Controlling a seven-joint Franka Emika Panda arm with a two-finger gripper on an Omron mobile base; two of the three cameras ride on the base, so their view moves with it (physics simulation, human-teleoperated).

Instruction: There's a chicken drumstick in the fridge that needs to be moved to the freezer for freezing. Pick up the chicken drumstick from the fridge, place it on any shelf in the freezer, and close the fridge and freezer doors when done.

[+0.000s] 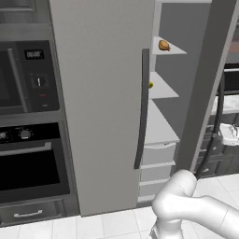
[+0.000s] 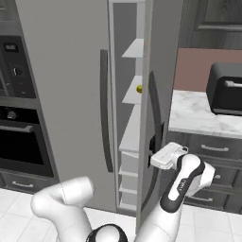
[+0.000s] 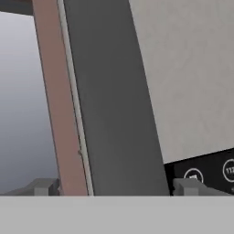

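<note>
1. From my left base view I see the fridge door, the wide grey panel, lying flush and closed, its long dark handle running down its right edge.
2. The freezer stands open beside it; the narrow freezer door is swung outward, partly ajar.
3. The chicken drumstick rests on the uppermost visible shelf of the freezer, a small golden-brown lump toward that shelf's right side.
4. A tiny yellow-green item sits at the left edge of the next shelf down; in the right base view it appears as a small yellow ball.
5. White drawers fill the freezer below the shelves.
6. In the right base view the gripper is at the outer face of the freezer door, close against its dark handle. In the hand view, the fingertips sit wide apart at the bottom corners, the jaws spread, nothing between them but the door edge ahead.
7. The black built-in oven stands left of the fridge; a dark toaster sits on the marble counter to the right.
</note>
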